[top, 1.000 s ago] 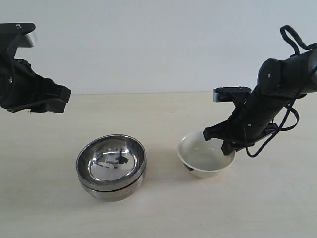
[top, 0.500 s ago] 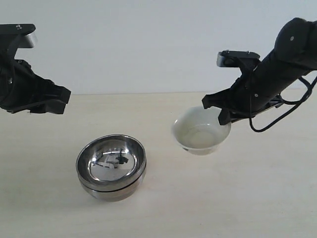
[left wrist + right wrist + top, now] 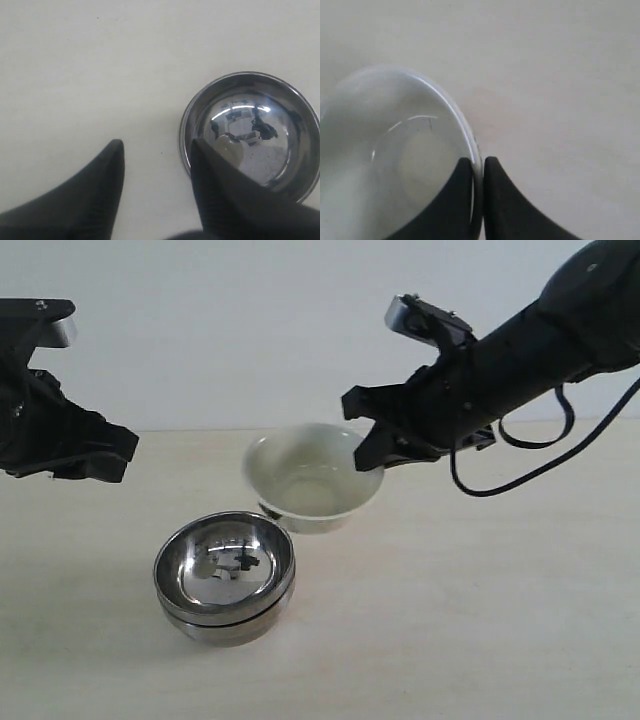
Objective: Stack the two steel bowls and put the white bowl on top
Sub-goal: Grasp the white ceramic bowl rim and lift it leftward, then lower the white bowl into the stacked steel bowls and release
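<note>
The two steel bowls [image 3: 224,578] sit nested, one inside the other, on the table at front left; the top one [image 3: 252,132] also shows in the left wrist view. The white bowl [image 3: 312,478] hangs tilted in the air, just above and behind the stack's right rim. My right gripper [image 3: 372,452] is shut on its right rim, one finger inside and one outside the wall [image 3: 478,162]. My left gripper [image 3: 110,452] hovers open at the far left, above the table, with nothing between its fingers [image 3: 155,150].
The pale wooden table [image 3: 480,620] carries only the bowls. A plain light wall stands behind it. The right arm's black cable [image 3: 510,475] loops below its forearm.
My right gripper has lifted the white bowl off the table and carried it left, from the right side to just beside the steel stack. The left gripper has stayed put.
</note>
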You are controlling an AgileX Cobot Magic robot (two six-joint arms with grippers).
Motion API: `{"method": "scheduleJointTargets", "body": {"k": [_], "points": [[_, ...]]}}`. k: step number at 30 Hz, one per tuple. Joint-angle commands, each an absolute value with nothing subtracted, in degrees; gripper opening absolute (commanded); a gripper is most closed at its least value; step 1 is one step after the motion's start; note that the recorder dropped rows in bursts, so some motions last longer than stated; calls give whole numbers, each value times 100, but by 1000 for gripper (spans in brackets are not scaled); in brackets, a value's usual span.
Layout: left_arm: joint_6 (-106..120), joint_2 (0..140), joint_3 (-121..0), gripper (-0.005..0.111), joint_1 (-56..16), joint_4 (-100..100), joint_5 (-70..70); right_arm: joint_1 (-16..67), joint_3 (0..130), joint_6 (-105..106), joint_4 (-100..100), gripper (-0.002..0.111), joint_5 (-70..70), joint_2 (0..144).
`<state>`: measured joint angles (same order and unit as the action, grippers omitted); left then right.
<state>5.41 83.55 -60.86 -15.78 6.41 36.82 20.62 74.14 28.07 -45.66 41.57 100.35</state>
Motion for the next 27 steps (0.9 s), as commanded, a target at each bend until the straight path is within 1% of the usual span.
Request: {"method": "scheduleJointTargets", "body": {"k": [1,6,8,15,27], "points": [[491,8347,-6055,41,-1556,619,3696,2788,7444,2832,-4708,0,3632,9963],[491,8347,-6055,41,-1556,619,3786,3414,7550,2698,-4719,0,3276,10440],[491,8347,-6055,41,-1556,619,3845,3532,7550,2698,-4719,0,3073,10665],[491,8347,-6055,41,-1556,619,3860,3546,7550,2852,-4719,0,2903,11097],[491,8347,-6055,41,-1556,619,3838,3546,7550,2874,-4605,0,2725,11153]]}}
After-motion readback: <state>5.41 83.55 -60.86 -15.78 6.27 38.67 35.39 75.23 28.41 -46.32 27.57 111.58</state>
